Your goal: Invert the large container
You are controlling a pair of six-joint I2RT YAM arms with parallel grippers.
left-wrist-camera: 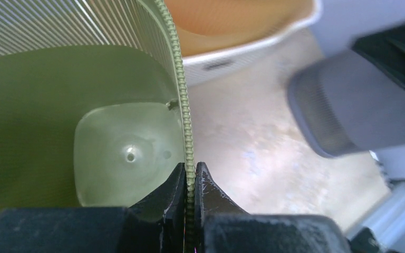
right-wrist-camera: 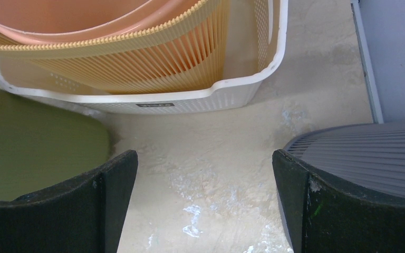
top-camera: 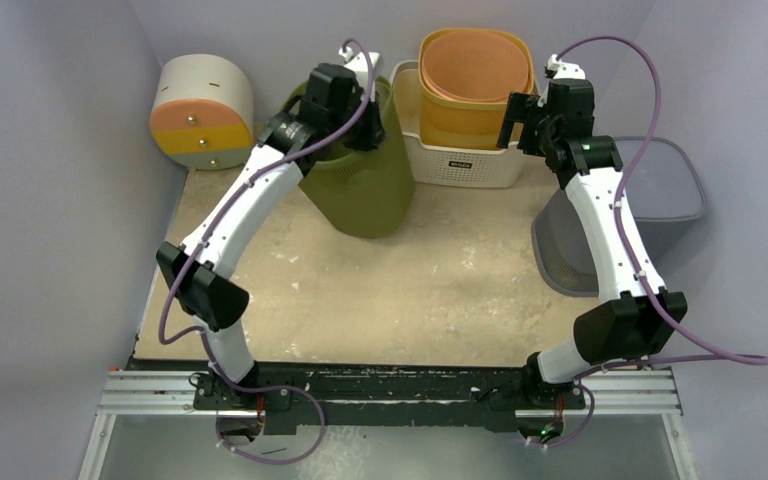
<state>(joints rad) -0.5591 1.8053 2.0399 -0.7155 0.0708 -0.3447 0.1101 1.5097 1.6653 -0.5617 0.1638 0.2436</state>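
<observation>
Table [top-camera: 410, 290]: one, sandy and scuffed, with everything below standing on it.
Arms: two, both reaching toward the far side.
Olive container [top-camera: 360, 190]: one, the largest, at far centre-left, just left of the white basket.
Olive container, orientation: mouth up, base down, long axis close to upright; the left wrist view looks down inside to its pale floor.
Grey container [top-camera: 660, 180]: one, at the right edge, beside the right arm.
White basket [top-camera: 465, 170]: one, at far centre.
Yellow ribbed container [top-camera: 460, 125]: one, standing in the basket.
Orange container [top-camera: 475, 65]: one, nested inside the yellow one.
Cream drum [top-camera: 205, 95]: one, far-left corner, with orange and yellow bands.
Left gripper [left-wrist-camera: 190, 171]: pinched tight on the olive container's beaded rim.
Right gripper [right-wrist-camera: 203, 155]: spread wide, holding nothing, above bare table between the basket and the grey container.
</observation>
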